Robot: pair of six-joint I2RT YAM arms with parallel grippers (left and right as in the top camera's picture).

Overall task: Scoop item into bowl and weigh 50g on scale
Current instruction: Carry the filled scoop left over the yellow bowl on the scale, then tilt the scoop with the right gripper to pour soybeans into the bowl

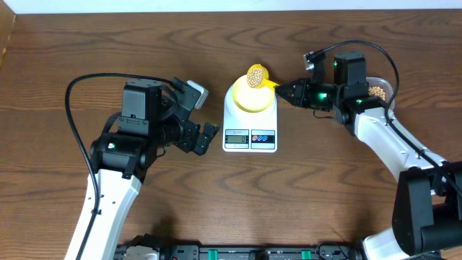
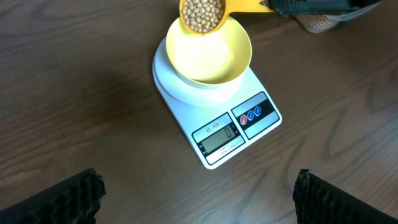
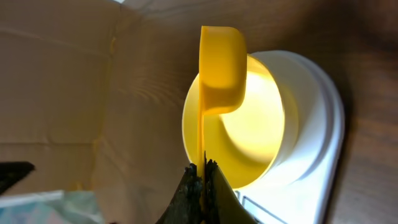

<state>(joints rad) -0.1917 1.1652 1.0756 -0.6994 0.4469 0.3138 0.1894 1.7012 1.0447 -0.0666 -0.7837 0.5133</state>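
The white scale [image 1: 250, 136] [image 2: 239, 134] [image 3: 317, 155] lies mid-table, and the pale yellow bowl [image 1: 253, 101] [image 2: 214, 62] [image 3: 261, 134] stands on it. Inside, the bowl looks bare. My right gripper [image 1: 283, 89] [image 3: 202, 171] is shut on the handle of a bright yellow scoop [image 1: 257, 76] [image 2: 202, 14] [image 3: 221, 68]. The scoop's cup, heaped with beige beans [image 1: 255, 74] [image 2: 201, 12], hangs tilted over the bowl's far rim. My left gripper [image 1: 195, 115] [image 2: 196, 199] stands wide open left of the scale, with nothing between its fingertips [image 2: 68, 199].
A clear tub holding more beans [image 1: 378, 91] [image 2: 317, 23] sits behind the right wrist at the right. The table's far edge runs along the top. Bare wood lies in front of the scale and to the far left.
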